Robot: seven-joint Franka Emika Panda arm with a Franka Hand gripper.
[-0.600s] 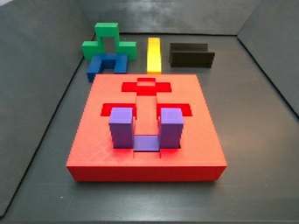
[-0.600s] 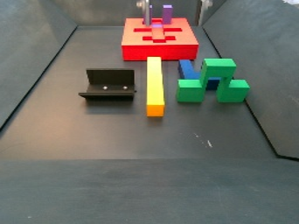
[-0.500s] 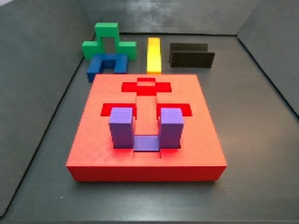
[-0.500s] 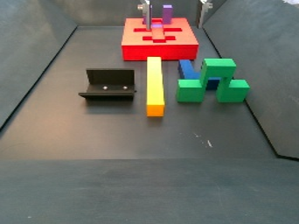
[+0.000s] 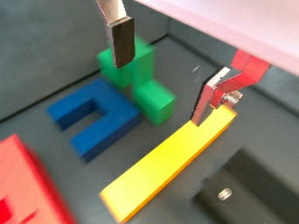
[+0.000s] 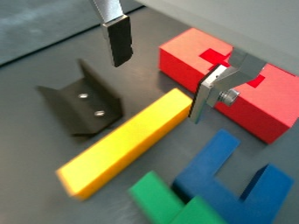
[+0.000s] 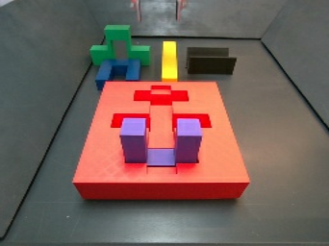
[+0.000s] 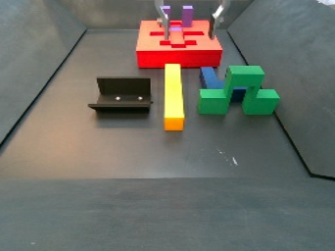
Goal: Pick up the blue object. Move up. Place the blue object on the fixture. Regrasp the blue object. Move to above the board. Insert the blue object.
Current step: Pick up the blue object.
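The blue object (image 7: 118, 72) lies flat on the floor, a dark blue U-shaped block, between the green stepped block (image 7: 113, 42) and the board (image 7: 161, 106). It also shows in a side view as the blue object (image 8: 210, 77) and in both wrist views (image 5: 91, 118) (image 6: 228, 166). My gripper (image 7: 158, 8) hangs high over the far end of the floor, open and empty. In both wrist views the gripper (image 5: 166, 68) (image 6: 163, 68) is above the floor, and the yellow bar (image 5: 170, 162) and green block (image 5: 135, 74) are beneath it. The fixture (image 7: 211, 61) (image 8: 120, 96) stands empty.
A purple U-shaped block (image 7: 161, 139) stands in the red board's recess. The yellow bar (image 8: 173, 95) lies between the fixture and the blue and green blocks (image 8: 237, 88). Grey walls (image 7: 276, 67) close in the floor on both sides.
The gripper's fingertips have come into the top of one side view and sit lower in the other. No block has moved.
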